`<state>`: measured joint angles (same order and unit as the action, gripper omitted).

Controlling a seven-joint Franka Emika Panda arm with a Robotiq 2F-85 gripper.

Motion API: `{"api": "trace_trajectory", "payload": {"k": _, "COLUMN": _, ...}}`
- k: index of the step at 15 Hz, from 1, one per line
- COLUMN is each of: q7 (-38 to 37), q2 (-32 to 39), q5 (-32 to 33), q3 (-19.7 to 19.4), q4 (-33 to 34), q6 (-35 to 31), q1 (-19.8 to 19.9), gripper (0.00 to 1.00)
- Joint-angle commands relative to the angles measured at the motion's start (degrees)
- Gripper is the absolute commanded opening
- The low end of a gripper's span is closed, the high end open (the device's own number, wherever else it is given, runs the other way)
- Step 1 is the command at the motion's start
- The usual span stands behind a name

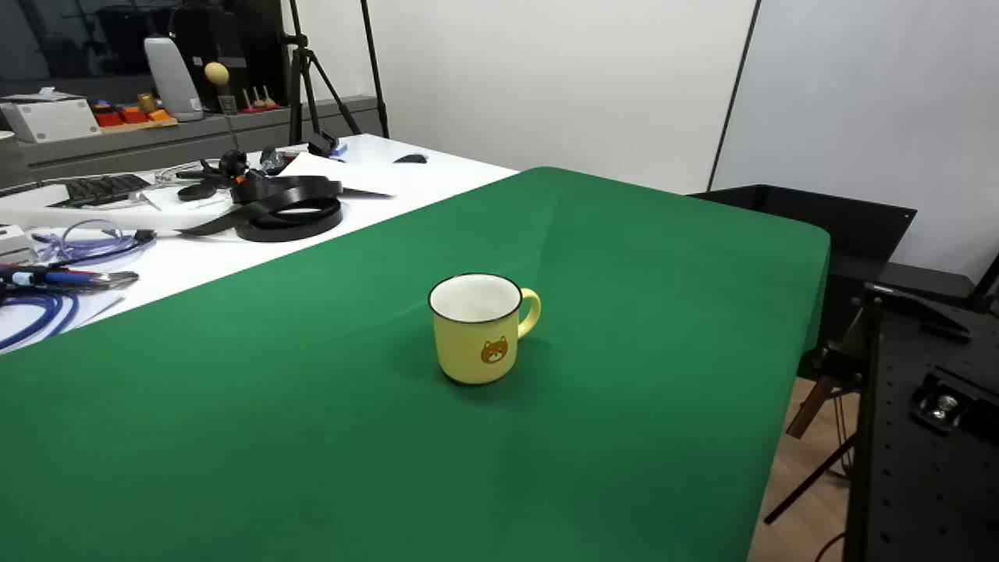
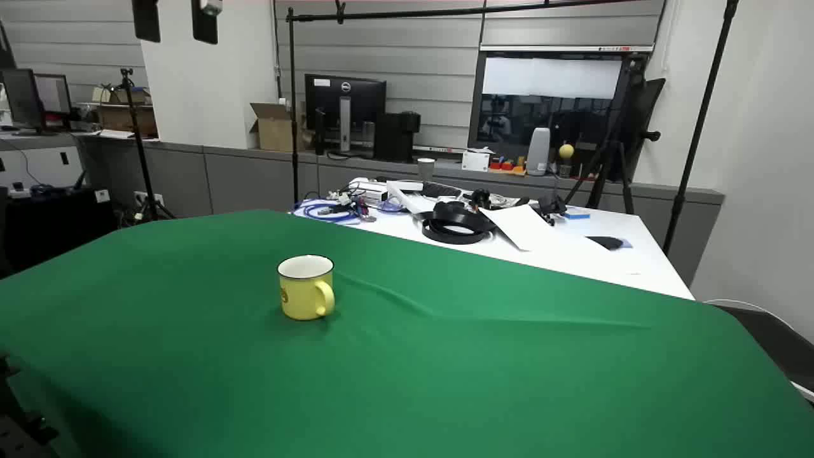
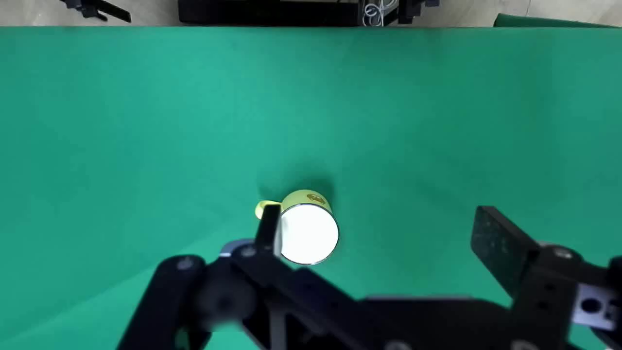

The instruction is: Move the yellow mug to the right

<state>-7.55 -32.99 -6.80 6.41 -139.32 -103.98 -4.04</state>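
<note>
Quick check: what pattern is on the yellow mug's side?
A small brown bear-like face print on the yellow mug, clearest in an exterior view.

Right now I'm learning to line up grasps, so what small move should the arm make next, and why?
Probably shift the open gripper a little toward the left of the wrist picture before lowering it. In that view one finger overlaps an edge of the yellow mug, while the other finger shows well clear of it, so the mug seems off-centre between them.
</note>
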Motion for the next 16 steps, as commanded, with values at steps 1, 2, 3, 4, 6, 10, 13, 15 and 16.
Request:
{"api": "trace_trajectory", "payload": {"k": 1, "q7": 0.0, "q2": 0.0, "q5": 0.1, "q3": -0.1, "q4": 0.1, "q6": 0.1, "q1": -0.1, "gripper": 1.00}}
{"api": "trace_trajectory", "payload": {"k": 2, "q7": 0.0, "q2": 0.0, "q5": 0.1, "q3": -0.1, "q4": 0.1, "q6": 0.1, "q1": -0.1, "gripper": 1.00}}
{"api": "trace_trajectory", "payload": {"k": 3, "q7": 0.0, "q2": 0.0, "q5": 0.1, "q3": -0.1, "q4": 0.1, "q6": 0.1, "q1": -0.1, "gripper": 1.00}}
{"api": "trace_trajectory", "payload": {"k": 4, "q7": 0.0, "q2": 0.0, "q5": 0.1, "q3": -0.1, "q4": 0.1, "q6": 0.1, "q1": -0.1, "gripper": 1.00}}
{"api": "trace_trajectory", "payload": {"k": 6, "q7": 0.0, "q2": 0.0, "q5": 0.1, "q3": -0.1, "q4": 0.1, "q6": 0.1, "q1": -0.1, "gripper": 1.00}}
{"api": "trace_trajectory", "payload": {"k": 10, "q7": 0.0, "q2": 0.0, "q5": 0.1, "q3": -0.1, "q4": 0.1, "q6": 0.1, "q1": -0.1, "gripper": 1.00}}
{"api": "trace_trajectory", "payload": {"k": 13, "q7": -0.6, "q2": 0.5, "q5": 0.4, "q3": -0.3, "q4": 0.1, "q6": -1.3, "q1": 0.5, "gripper": 1.00}}
{"api": "trace_trajectory", "payload": {"k": 15, "q7": -0.6, "q2": 1.9, "q5": 3.5, "q3": -0.2, "q4": 0.0, "q6": -5.2, "q1": 2.2, "gripper": 1.00}}
{"api": "trace_trajectory", "payload": {"k": 16, "q7": 0.6, "q2": 2.5, "q5": 5.7, "q3": -0.5, "q4": -0.5, "q6": -9.2, "q1": 2.9, "gripper": 1.00}}
